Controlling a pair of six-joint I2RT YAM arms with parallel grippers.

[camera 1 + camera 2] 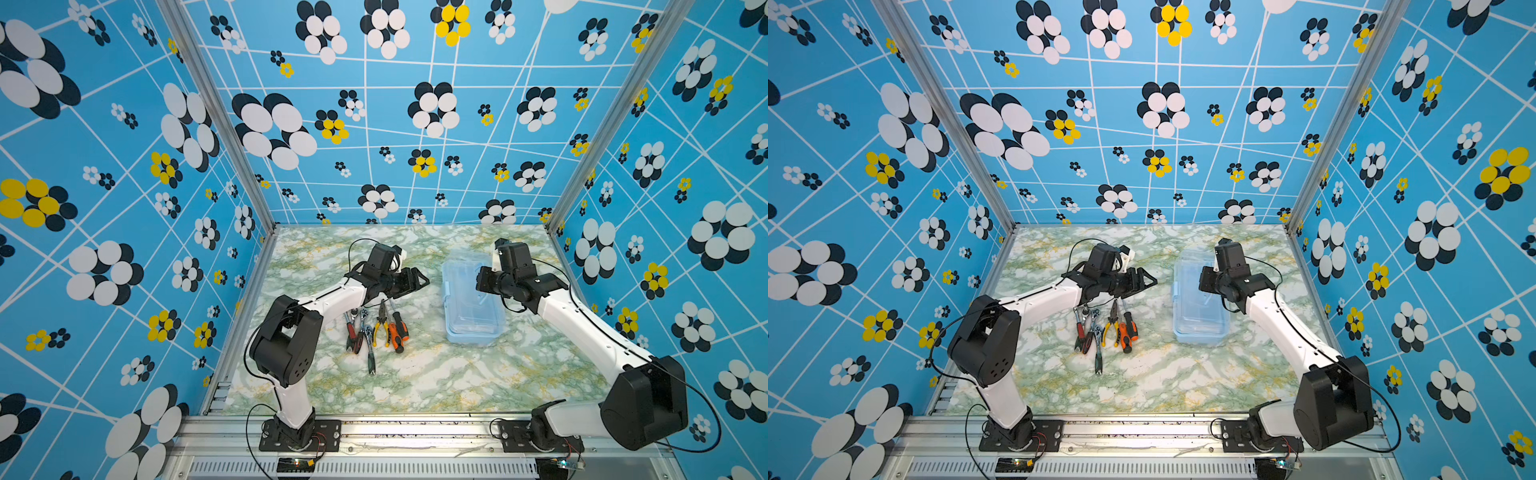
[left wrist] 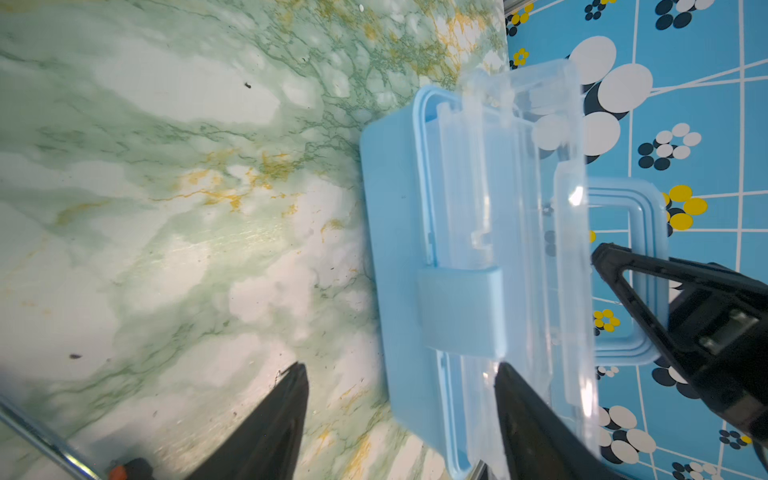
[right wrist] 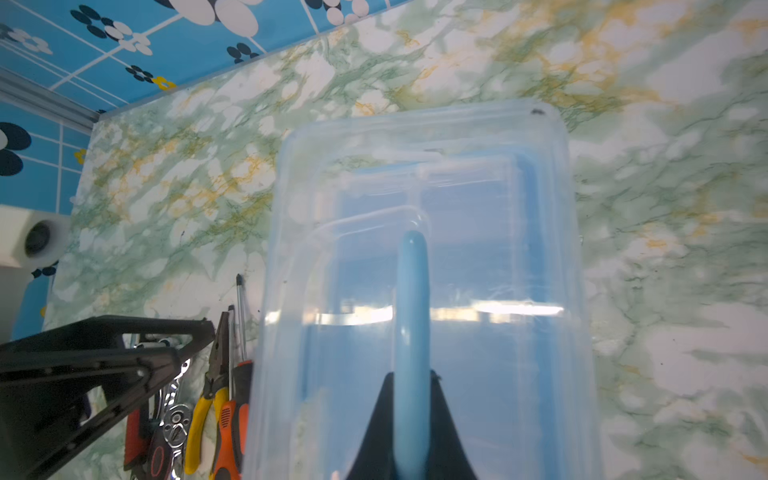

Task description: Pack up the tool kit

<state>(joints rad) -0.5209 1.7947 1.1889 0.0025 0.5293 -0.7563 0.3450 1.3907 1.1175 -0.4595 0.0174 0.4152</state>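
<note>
- On the right side of the worktop [image 1: 415,374], in both top views: tool kit box [image 1: 465,322], clear lid [image 3: 498,249] seated on top, long axis running front to back
- Over the box's middle: right pincer [image 3: 411,377] clenched on the upright blue handle [image 3: 411,291], pinching its thin edge
- Just left of the box, facing its long side: left pincer [image 1: 422,283] released, spread wide, holding nothing, tips aimed at the blue latch [image 2: 461,311], near it yet apart in a top view
- Cannot tell whether that latch is fastened or popped
- Front-left of the box, clear of it: yellow-handled pliers [image 1: 381,324], orange-black screwdrivers [image 1: 399,334] and chrome ratchet wrenches [image 1: 366,332] in a tight row, roughly parallel to the box's long axis, grips toward the front
- Nothing packed yet, judging by the bare interior seen through the lid
- Probably turns next on raising the lid, with the latch straight ahead of the left pincer, toward the right, and the tools nearer the front than its tips
- Nearer the tools: left arm; occupied at the box: right arm
</note>
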